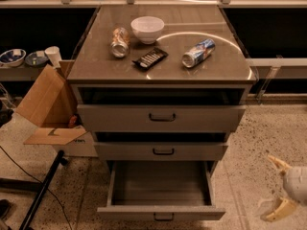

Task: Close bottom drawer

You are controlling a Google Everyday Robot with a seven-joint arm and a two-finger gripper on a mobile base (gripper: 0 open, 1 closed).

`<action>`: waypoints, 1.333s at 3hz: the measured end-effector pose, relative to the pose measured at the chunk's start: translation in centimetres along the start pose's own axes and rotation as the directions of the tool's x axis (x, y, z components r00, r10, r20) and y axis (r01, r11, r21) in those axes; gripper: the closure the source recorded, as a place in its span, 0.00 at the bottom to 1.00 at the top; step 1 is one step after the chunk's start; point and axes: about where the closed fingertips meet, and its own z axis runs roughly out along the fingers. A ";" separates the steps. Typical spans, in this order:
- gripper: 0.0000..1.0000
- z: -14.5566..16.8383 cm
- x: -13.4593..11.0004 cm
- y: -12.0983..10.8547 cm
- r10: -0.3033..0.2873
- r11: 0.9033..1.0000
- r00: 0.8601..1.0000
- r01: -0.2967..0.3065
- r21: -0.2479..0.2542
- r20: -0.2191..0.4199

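The bottom drawer (161, 212) is pulled far out of the grey cabinet; its plain grey interior is empty and its small black handle sits at the frame's lower edge. The middle drawer (162, 151) and top drawer (161, 117) above it stand slightly out. My gripper (277, 188) is at the lower right, over the speckled floor, to the right of the bottom drawer and apart from it. Its two cream fingers are spread apart and hold nothing.
On the cabinet top (96, 68) lie a white bowl (147, 28), a crushed can (119, 42), a black remote-like item (150, 58) and a blue can (198, 52) on its side. An open cardboard box (48, 107) and a black stand leg (41, 191) are at the left.
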 end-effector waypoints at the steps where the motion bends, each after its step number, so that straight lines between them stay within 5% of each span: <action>1: 0.00 3.3 4.3 0.1 0.019 1.000 0.998 -0.020 0.009 0.065; 3: 0.00 11.7 11.5 -1.8 0.010 0.998 0.970 -0.023 0.052 0.244; 4: 0.00 11.9 11.7 -1.8 0.010 0.998 0.971 -0.023 0.052 0.239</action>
